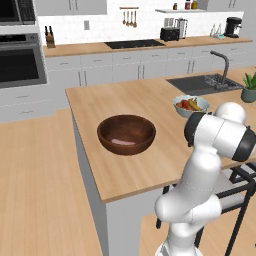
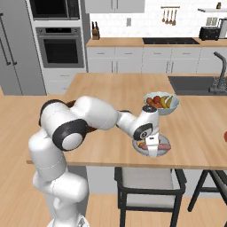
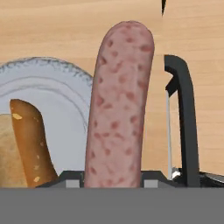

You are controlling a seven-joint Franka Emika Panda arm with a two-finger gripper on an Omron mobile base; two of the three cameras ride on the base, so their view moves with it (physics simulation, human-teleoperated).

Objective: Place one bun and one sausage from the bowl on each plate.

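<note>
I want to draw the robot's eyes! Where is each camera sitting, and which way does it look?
Left base view: behind the arm on its left, looking forward and down at the wooden bowl; white arm at lower right.
Right base view: behind on its right, looking at the pale grey plate; arm reaches from lower left, gripper over it.
Hand view: on the hand, looking along the held sausage at the plate.
Both base views share the fruit bowl.

White cabinets (image 1: 125,67), wall oven (image 2: 60,46), wood floor (image 1: 35,175).
</note>
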